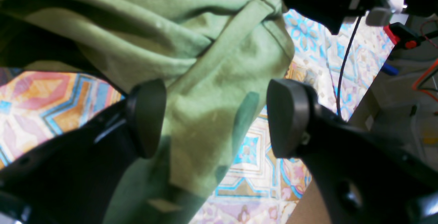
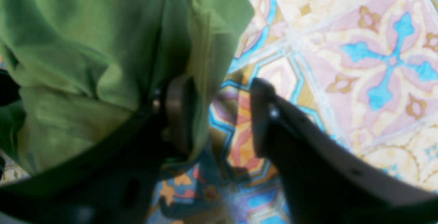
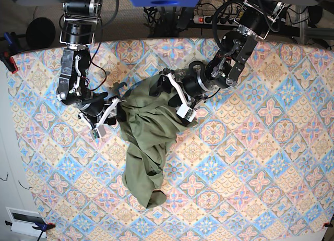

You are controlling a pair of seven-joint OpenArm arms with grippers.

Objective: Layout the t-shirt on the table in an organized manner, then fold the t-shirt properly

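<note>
T-shirt (image 3: 146, 139) lies bunched mid-table (image 3: 261, 163), long axis running toward the near edge; left gripper (image 1: 215, 118) jaws apart w/ cloth below; right gripper (image 2: 219, 118) also apart, cloth at one finger; both flank the top end, about equally near

Crumpled t-shirt (image 3: 143, 142) lies on the table (image 3: 261, 163) between both arms.

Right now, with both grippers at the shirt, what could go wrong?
The t-shirt lies bunched in a long crumpled heap, so pulling may twist it instead of spreading it. The left gripper is open above the cloth and might pinch several layers. The right gripper is open with cloth only against one finger, so it may close on nothing.
</note>
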